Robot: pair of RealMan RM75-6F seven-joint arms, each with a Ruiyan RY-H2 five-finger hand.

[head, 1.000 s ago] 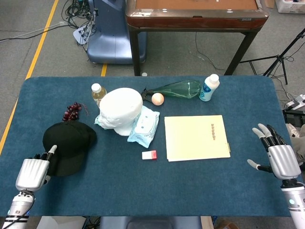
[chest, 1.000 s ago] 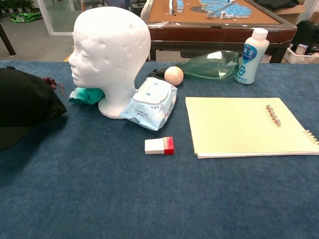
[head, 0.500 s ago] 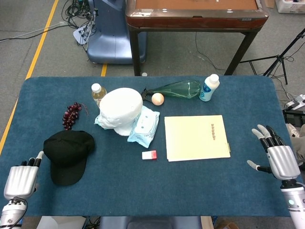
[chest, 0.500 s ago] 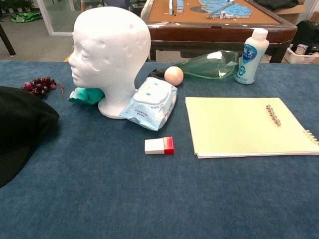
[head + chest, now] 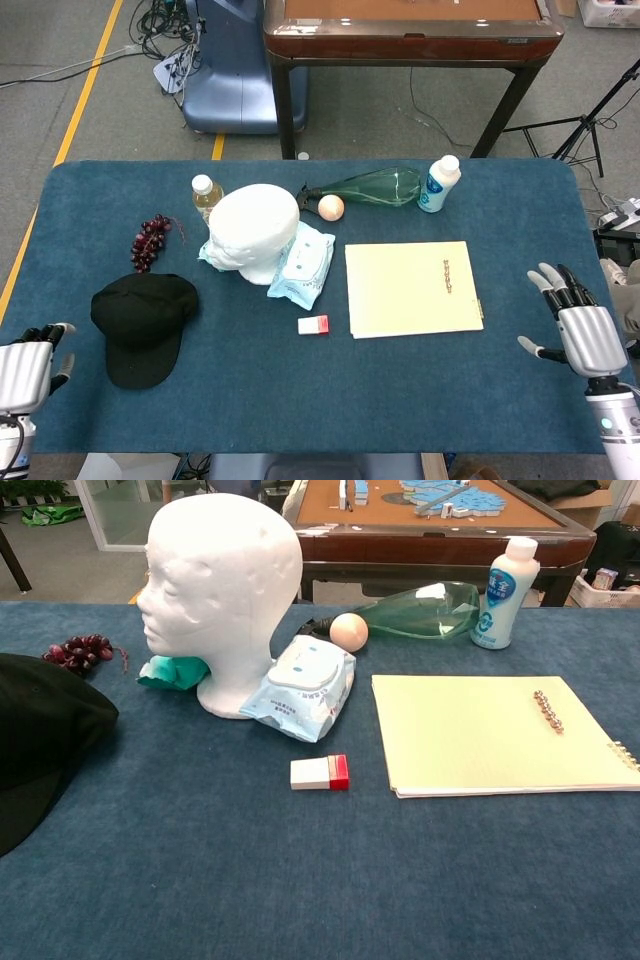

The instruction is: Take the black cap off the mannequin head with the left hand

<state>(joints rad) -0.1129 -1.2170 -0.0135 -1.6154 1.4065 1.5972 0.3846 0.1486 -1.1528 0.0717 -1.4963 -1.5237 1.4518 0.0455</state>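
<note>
The black cap point(image 5: 142, 324) lies flat on the blue table, left of the white mannequin head point(image 5: 254, 230), and shows at the left edge of the chest view as the cap point(image 5: 40, 735). The mannequin head point(image 5: 222, 585) is bare. My left hand point(image 5: 24, 372) is at the table's near left corner, apart from the cap, holding nothing, its fingers only partly in frame. My right hand point(image 5: 580, 328) hovers at the right edge with fingers spread, empty.
A bunch of grapes point(image 5: 150, 240), a small bottle point(image 5: 205, 194), a wipes pack point(image 5: 301, 262), a teal cloth point(image 5: 172, 670), an egg-like ball point(image 5: 331, 207), a green glass bottle point(image 5: 370, 187), a white bottle point(image 5: 438, 184), a yellow notebook point(image 5: 411, 287) and an eraser point(image 5: 313, 324) lie on the table.
My left hand let go of the cap and drew back toward the near left corner. The cap settled flat on the table, uncovering the grapes. The right hand barely moved.
</note>
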